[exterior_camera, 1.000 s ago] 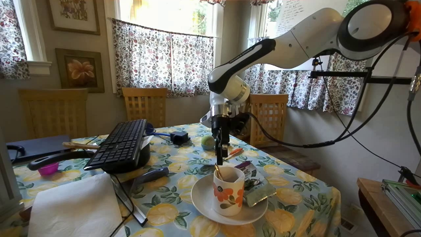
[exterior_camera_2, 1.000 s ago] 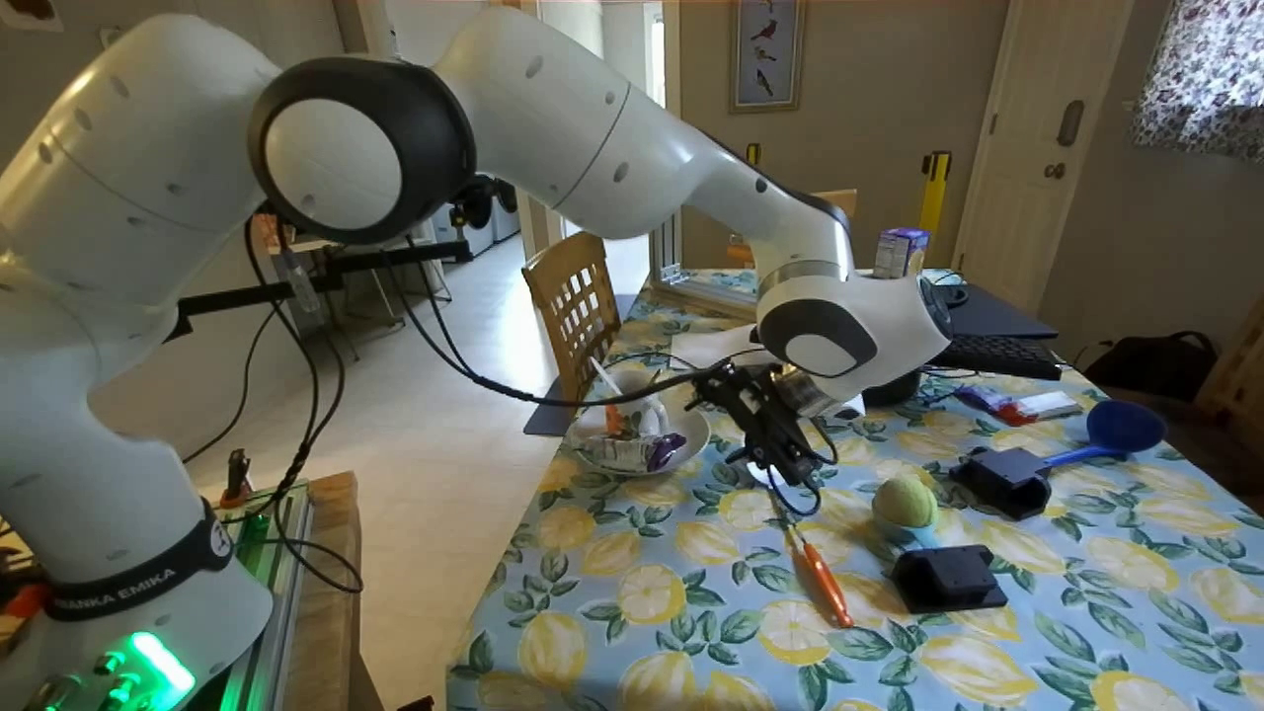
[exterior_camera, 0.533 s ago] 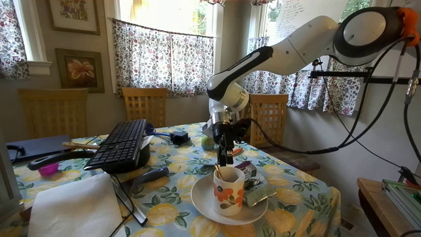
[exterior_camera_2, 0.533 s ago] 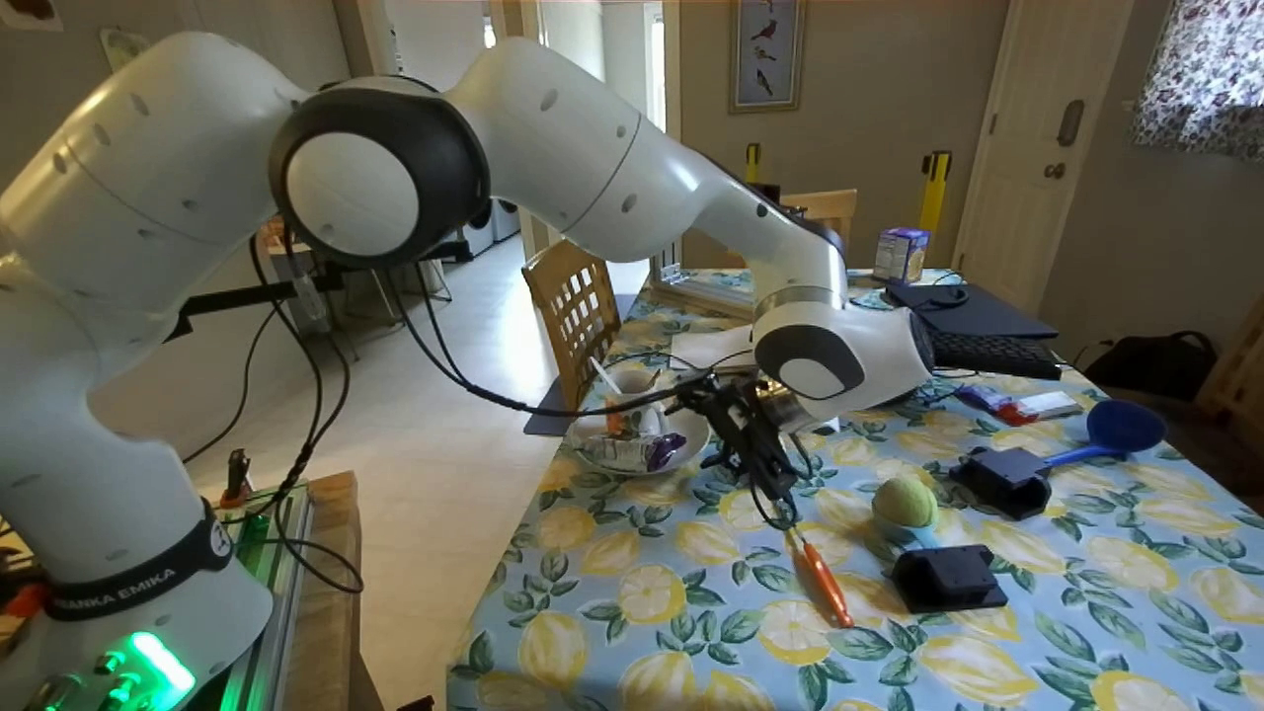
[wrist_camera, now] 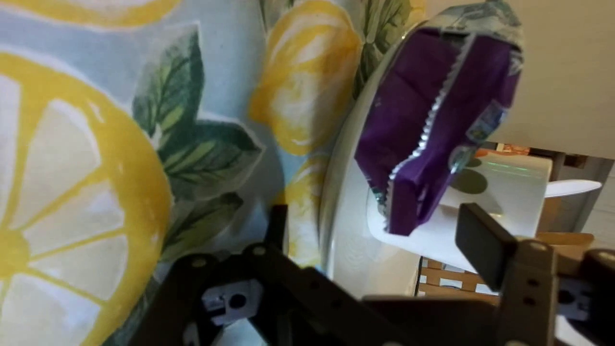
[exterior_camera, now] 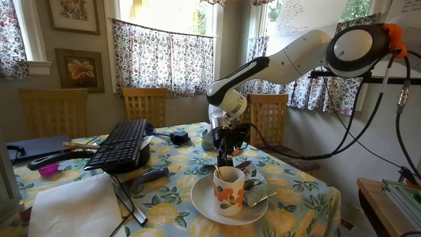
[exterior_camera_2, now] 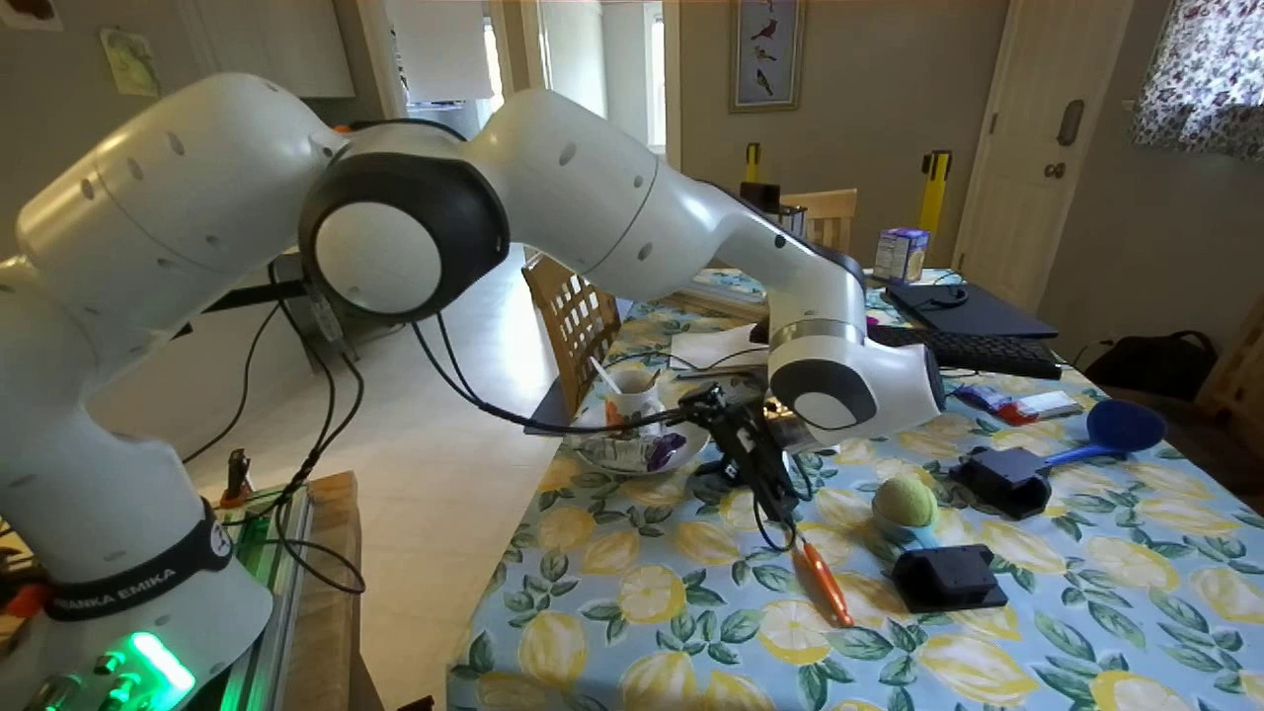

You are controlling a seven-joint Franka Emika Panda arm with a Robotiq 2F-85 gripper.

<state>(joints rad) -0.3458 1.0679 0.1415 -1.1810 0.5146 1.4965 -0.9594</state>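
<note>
My gripper (wrist_camera: 379, 235) is open in the wrist view, with nothing between its fingers. It is low over the table beside a white plate (wrist_camera: 350, 250). A purple and green packet (wrist_camera: 432, 120) lies on the plate, its purple end pointing toward the gap between the fingers. A white mug (wrist_camera: 509, 197) with orange flowers stands upright behind the packet. In an exterior view, the gripper (exterior_camera: 225, 159) is just behind the mug (exterior_camera: 228, 194), which hides its fingertips; the packet (exterior_camera: 258, 187) is right of the mug. The gripper (exterior_camera_2: 755, 469) also shows beside the plate (exterior_camera_2: 696, 444) in an exterior view.
An orange-handled tool (exterior_camera_2: 825, 583), a green ball (exterior_camera_2: 904, 502) on a light blue cup, black blocks (exterior_camera_2: 948, 580) and a blue ladle (exterior_camera_2: 1126, 427) lie nearby. A keyboard (exterior_camera: 118, 144) rests on a black pan (exterior_camera: 144, 156). A paper sheet (exterior_camera: 75, 207) lies near the table's front.
The arm has come down and the gripper is lower, shifted slightly right in the view with the mug. The plate, mug and packet have not moved.
</note>
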